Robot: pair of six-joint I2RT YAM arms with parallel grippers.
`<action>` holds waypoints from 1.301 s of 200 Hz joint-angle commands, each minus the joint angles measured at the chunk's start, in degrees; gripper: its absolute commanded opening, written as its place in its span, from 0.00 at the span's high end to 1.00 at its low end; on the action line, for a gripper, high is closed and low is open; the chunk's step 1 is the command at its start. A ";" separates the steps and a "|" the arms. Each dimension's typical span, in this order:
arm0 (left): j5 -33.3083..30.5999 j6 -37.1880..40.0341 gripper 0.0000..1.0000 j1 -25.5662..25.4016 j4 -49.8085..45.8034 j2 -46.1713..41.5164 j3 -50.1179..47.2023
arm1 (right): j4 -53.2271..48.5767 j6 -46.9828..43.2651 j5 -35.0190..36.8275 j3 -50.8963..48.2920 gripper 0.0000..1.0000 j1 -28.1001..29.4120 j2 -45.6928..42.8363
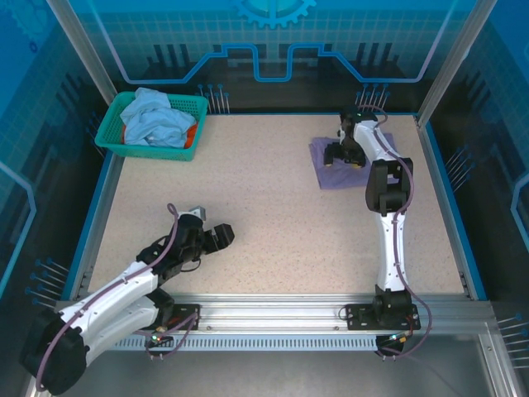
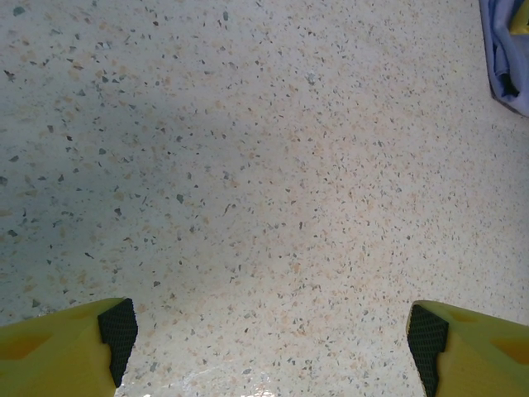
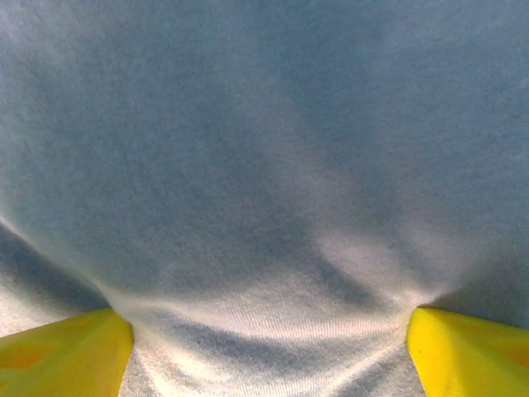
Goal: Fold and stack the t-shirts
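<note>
Lavender t-shirt (image 1: 332,174) lies directly beneath the spread right gripper (image 1: 341,154).

Pale speckled table (image 1: 273,215), edged in blue on the left, far and right sides, closed by a metal rail (image 1: 281,313) at the near side. Bears two things, well apart. At the far left corner, a teal mesh basket (image 1: 145,152), set slightly askew to the edges. Toward the far right, a lavender-purple t-shirt (image 1: 329,175) — folded to a rough rectangle, lying flat. From the left wrist, bare flecked surface (image 2: 248,165) — and a fold of the same purple cloth (image 2: 506,58) at the upper right corner.
</note>
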 commanded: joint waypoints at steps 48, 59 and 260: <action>2.14 0.70 0.13 0.84 1.55 3.32 0.65 | -3.68 -0.41 2.22 13.12 0.10 -5.33 8.23; 2.21 0.64 0.13 0.84 1.60 3.79 0.80 | -3.67 0.54 2.05 14.80 0.10 -6.40 9.16; 2.18 0.78 0.13 0.89 0.67 7.92 3.07 | 0.71 -5.43 -11.16 23.64 0.13 -7.73 14.47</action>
